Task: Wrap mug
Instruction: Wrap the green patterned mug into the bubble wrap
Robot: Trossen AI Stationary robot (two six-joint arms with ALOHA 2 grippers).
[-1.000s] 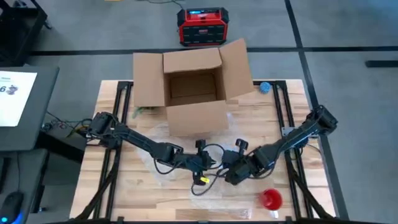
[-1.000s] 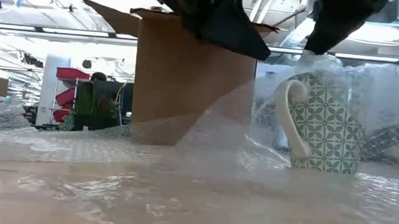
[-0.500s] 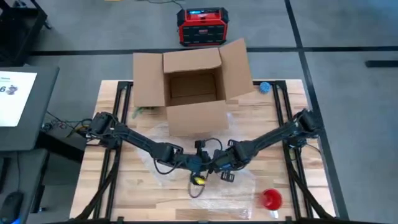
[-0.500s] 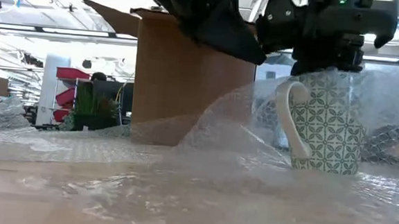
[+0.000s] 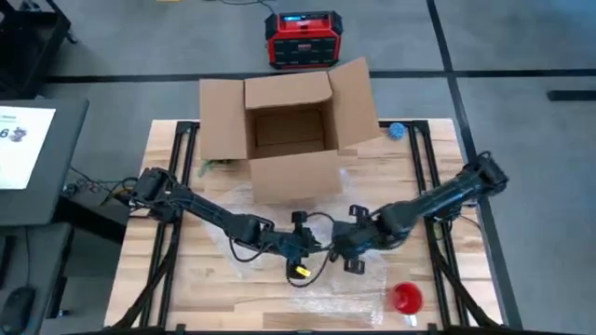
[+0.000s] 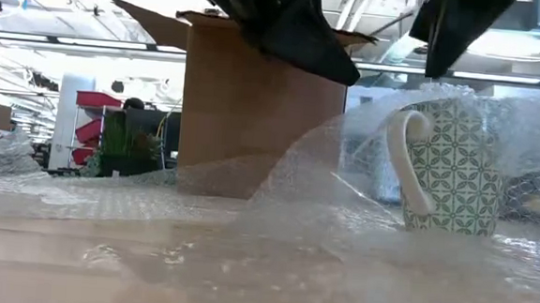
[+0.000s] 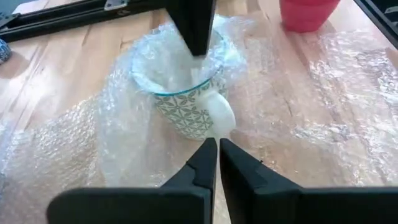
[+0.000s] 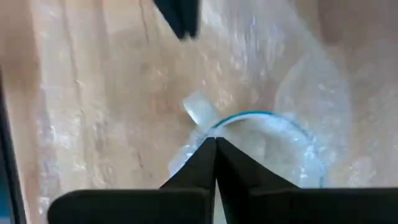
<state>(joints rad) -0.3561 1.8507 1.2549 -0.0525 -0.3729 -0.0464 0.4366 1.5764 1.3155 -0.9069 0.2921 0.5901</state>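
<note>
A white mug [image 6: 452, 167] with a green pattern stands upright on a sheet of bubble wrap [image 6: 297, 172] at the table's middle. The wrap climbs its side and lines its mouth [image 7: 177, 68]. My right gripper [image 8: 215, 142] is shut and points down over the mug's rim, close to the handle [image 8: 199, 109]. In the low view its tips [image 6: 434, 72] stand just above the wrap. My left gripper [image 7: 218, 146] is shut and hovers level beside the handle [image 7: 221, 118], nothing between its fingers. My right gripper points straight down at the wrap that lines the mug's rim [image 8: 233, 121], on the handle side. Whether its shut fingertips touch the wrap I cannot tell; the low view shows a thin gap.
An open cardboard box [image 5: 289, 140] stands at the far middle of the table. A red cup [image 5: 406, 298] sits near the front right, on the wrap's edge, and a small blue thing [image 5: 397, 130] lies at the far right. Bare wood shows at the front left.
My right gripper came down from the right onto the mug's mouth, then rose and drew back a little toward the table's right edge. The mug has slid slightly toward the right edge and stays upright. The wrap now stands no higher over its rim.
</note>
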